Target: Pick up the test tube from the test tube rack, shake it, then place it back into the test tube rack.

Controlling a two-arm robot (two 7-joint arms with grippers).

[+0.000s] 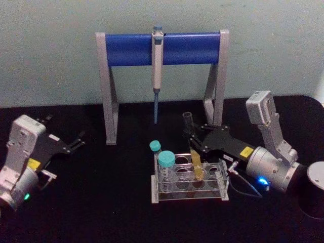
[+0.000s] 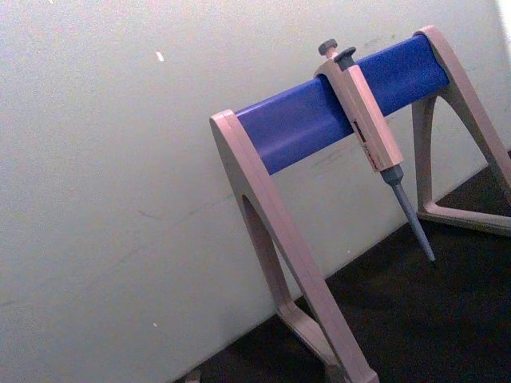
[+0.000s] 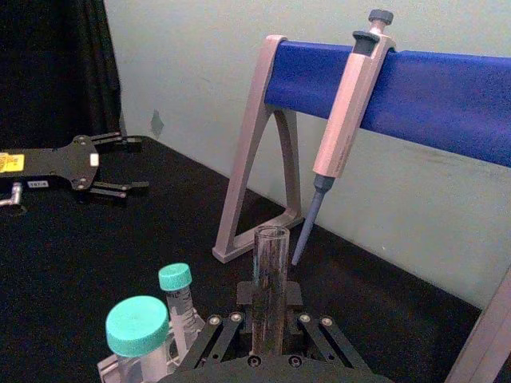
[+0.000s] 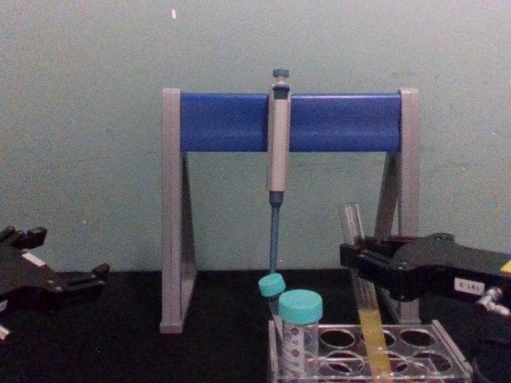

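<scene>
Test tube, slim clear glass, tilts in clear plastic rack, clamped by right tool; left tool apart.

Pipette hangs on grey-blue stand; two teal-capped vials in front, one upright, one leaning.

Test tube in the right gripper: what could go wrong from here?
The test tube is uncapped and leans with yellow liquid inside; hard shaking could spill it.
Its lower end sits in the test tube rack while the right gripper clamps it; a slanted pull might snag the hole and jolt the teal-capped vials beside it.
The left gripper idles at left.
</scene>
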